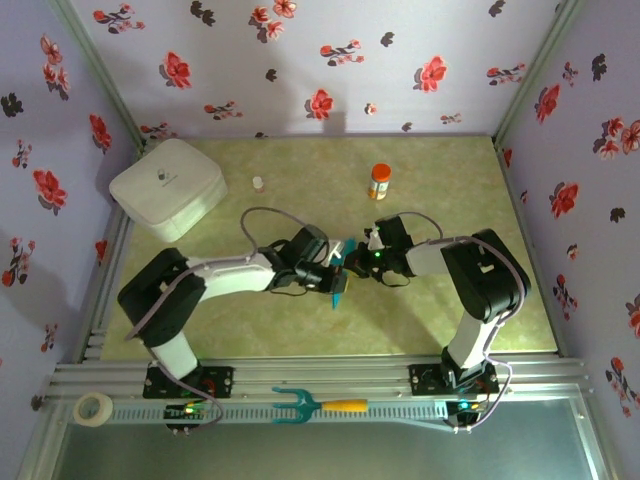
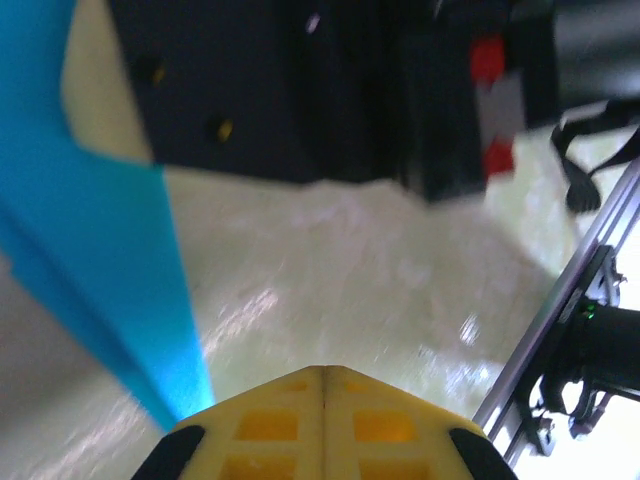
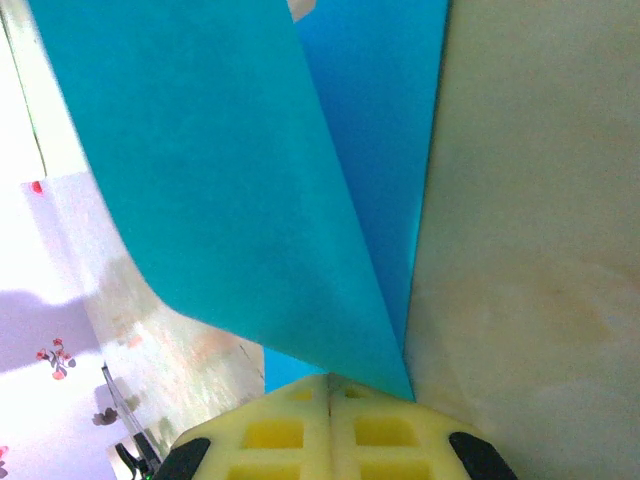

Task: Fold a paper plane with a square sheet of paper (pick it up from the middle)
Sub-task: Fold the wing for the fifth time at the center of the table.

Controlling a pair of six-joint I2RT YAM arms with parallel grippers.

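The teal-blue sheet of paper (image 1: pixel 339 288) is folded and stands up off the table between my two grippers at the middle of the mat. In the right wrist view its creased layers (image 3: pixel 250 180) run down to the tips of my right gripper (image 3: pixel 330 378), which is shut with the paper's lower edge meeting its jaw seam. My left gripper (image 2: pixel 325 370) is shut with nothing showing in its seam. The paper (image 2: pixel 100 250) passes just to the left of its yellow fingers (image 2: pixel 270 425). From above, the left gripper (image 1: pixel 330 277) and right gripper (image 1: pixel 354 262) almost touch.
A white rounded box (image 1: pixel 168 187) sits at the back left. An orange bottle (image 1: pixel 380 181) and a small white cap (image 1: pixel 258 183) stand behind the arms. A teal pronged tool with a yellow handle (image 1: pixel 318 405) and a tape roll (image 1: pixel 94 408) lie on the front rail.
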